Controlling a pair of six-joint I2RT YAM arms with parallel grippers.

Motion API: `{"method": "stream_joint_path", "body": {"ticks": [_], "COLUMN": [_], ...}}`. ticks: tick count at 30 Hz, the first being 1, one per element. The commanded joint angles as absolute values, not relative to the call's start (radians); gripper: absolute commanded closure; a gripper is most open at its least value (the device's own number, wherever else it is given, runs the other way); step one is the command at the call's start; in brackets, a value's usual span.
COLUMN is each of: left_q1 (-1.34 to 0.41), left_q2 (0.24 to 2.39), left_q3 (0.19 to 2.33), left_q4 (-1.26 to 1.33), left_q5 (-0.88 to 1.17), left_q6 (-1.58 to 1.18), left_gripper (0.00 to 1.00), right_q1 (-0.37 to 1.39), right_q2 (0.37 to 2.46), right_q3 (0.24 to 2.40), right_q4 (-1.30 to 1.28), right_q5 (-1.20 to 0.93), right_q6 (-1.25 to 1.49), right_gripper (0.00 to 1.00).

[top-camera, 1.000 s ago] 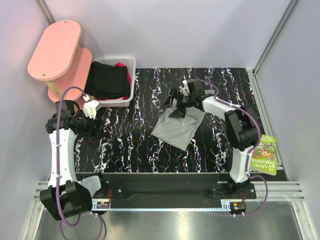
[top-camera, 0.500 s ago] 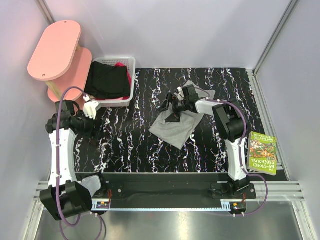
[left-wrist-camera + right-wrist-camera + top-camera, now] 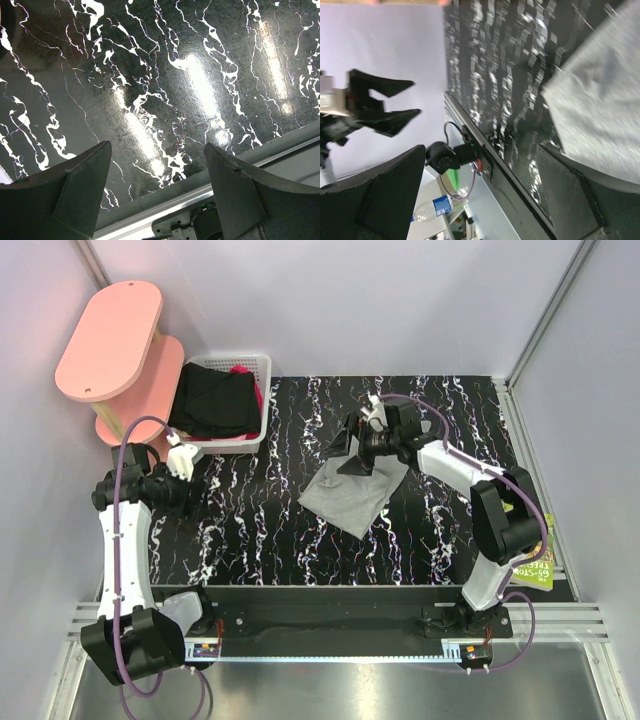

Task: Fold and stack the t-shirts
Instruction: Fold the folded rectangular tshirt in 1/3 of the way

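Now right gripper [image 3: 347, 448] back, elbow [image 3: 506, 514] outward.

My left arm [image 3: 120, 540] arches up along the left side, my left gripper [image 3: 180, 454] with fingers parted. My right arm [image 3: 450, 462] stretches far and leftward, my right gripper [image 3: 352, 448] raised, fingers wide apart.

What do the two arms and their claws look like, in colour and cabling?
The left arm and the right arm both have white shells between bulky black joints, on black bases. A thin purple cable loops along each. The left claw has two broad, dark, wedge-shaped fingers; the right claw looks the same. I see no readable markings.
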State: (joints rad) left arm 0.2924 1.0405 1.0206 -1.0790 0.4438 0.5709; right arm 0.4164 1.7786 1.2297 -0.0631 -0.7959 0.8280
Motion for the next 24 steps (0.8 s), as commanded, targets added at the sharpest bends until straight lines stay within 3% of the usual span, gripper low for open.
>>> {"method": "stream_joint_path", "body": {"ticks": [1,11,20,23,24], "left_q1": [0.291,0.294,0.291,0.293,0.291], "left_q2": [1.02,1.002,1.019,1.025,1.026], "left_q3": [1.02,1.02,1.029,1.034,1.034], "left_q4": [-1.069,-1.069,-1.068,-1.068,-1.065], "left_q5": [0.448,0.436,0.433,0.436,0.437], "left_q6": [0.572,0.577,0.572,0.569,0.569], "left_gripper": [0.19,0.19,0.19,0.19,0.19], "right_q1": [0.417,0.388,0.388,0.429,0.467], "right_q2": [1.808,1.945,1.801,1.744,1.734], "right_q3": [1.115,1.031,1.129,1.207,1.289], "right_q4": [-0.081,-0.068,-0.13,-0.286,-0.452], "right_q5": [-0.765,-0.742,-0.776,-0.66,-0.467], "right_q6": [0.81,0.767,0.773,0.636,0.576], "right_gripper": [0.0,0.0,0.0,0.0,0.0]}}
